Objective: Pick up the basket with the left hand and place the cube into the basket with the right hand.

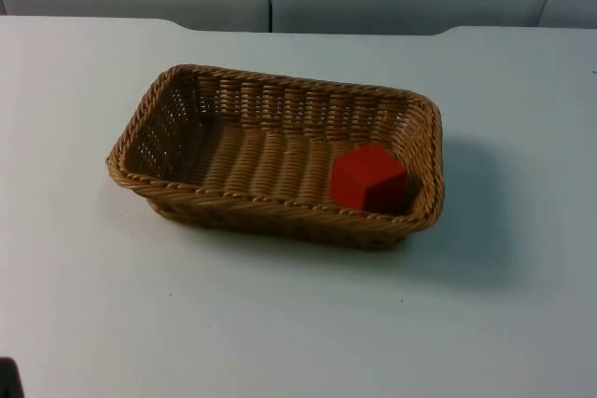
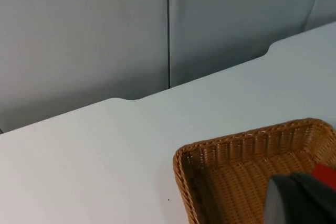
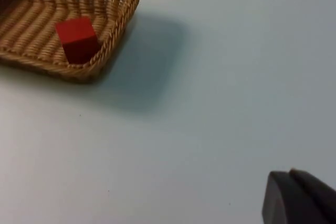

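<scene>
Cube point(image 1: 367, 178) sits inside the basket point(image 1: 233, 80) on the table point(image 1: 280, 323); I cannot tell either gripper's grasp state.

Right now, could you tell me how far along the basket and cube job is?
The red cube already lies inside the wicker basket, at its right end. The basket rests on the white table, and nothing grips it. Nothing appears left to do.
</scene>
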Available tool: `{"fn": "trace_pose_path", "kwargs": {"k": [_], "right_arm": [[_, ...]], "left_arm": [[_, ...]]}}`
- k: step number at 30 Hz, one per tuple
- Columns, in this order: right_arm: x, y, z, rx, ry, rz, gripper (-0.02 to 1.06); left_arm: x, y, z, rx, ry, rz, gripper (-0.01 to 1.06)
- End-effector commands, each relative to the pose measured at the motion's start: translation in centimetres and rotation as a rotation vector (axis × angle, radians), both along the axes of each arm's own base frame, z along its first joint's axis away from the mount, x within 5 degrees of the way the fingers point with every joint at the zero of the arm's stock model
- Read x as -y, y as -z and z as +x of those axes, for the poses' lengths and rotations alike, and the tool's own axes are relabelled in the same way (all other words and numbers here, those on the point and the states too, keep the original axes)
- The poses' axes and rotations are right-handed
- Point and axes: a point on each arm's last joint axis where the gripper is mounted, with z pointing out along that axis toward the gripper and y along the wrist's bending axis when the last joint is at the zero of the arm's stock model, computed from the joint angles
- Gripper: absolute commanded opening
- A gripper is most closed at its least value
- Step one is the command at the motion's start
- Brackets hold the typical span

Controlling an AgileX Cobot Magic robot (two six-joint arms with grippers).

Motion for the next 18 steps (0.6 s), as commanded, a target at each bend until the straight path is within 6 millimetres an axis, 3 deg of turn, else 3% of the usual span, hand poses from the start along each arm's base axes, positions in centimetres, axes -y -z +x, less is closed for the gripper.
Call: {"fn": "trace_pose_path", "kwargs": {"k": [1, 3, 4, 6, 9, 10, 14, 18], "right_arm": [[0.0, -0.1, -0.2, 0.009, -0.016, -0.022, 0.00], [0.0, -0.2, -0.2, 0.031, -0.024, -0.036, 0.00], [0.0, -0.2, -0.2, 0.031, -0.024, -0.036, 0.00], [0.0, -0.3, -0.6, 0.075, -0.023, -0.041, 0.00], [0.0, -0.3, -1.2, 0.116, -0.018, -0.050, 0.00], [0.0, -0.3, -1.2, 0.116, -0.018, -0.050, 0.00], [0.1, -0.1, -1.4, 0.098, -0.018, -0.061, 0.00], [-0.1, 0.5, -1.0, 0.088, -0.048, -0.061, 0.00]], "left_arm": [[-0.3, 0.5, -2.4, 0.025, -0.013, -0.021, 0.00], [-0.8, 1.4, -5.2, 0.056, -0.014, -0.021, 0.00], [-0.8, 1.4, -5.2, 0.056, -0.014, -0.021, 0.00], [-1.3, 2.9, -8.8, 0.099, -0.013, -0.021, 0.00], [-2.0, 5.3, -12.3, 0.098, -0.041, -0.037, 0.00], [-2.0, 5.3, -12.3, 0.098, -0.041, -0.037, 0.00], [-3.2, 8.2, -16.1, 0.136, -0.114, -0.024, 0.00], [-4.2, 9.8, -18.4, 0.173, -0.180, -0.012, 0.00]]}}
